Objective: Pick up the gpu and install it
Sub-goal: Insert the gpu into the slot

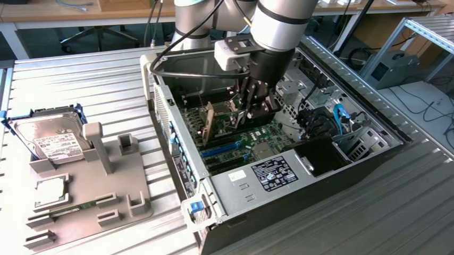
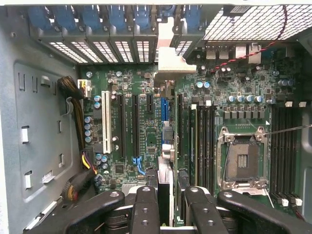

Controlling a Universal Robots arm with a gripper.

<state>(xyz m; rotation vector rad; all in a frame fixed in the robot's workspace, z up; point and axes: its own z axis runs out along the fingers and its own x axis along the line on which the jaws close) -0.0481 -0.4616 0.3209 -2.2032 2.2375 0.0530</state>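
Green gpu (image 1: 228,121) hangs edge-down over motherboard (image 1: 259,144) slots for seating | my claw (image 1: 252,114) grips its top edge, holding it upright | bracket (image 1: 208,127) at claw's nine o'clock in the exterior view, facing rear wall (image 1: 165,114)

Hard drive (image 1: 51,139) leans in grey fixture (image 1: 106,183) beside computer case (image 1: 312,204).

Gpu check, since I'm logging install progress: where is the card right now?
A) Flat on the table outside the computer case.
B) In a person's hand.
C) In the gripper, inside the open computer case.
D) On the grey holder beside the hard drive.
C: the gpu sits edge-on in the gripper, inside the open computer case, over the motherboard.
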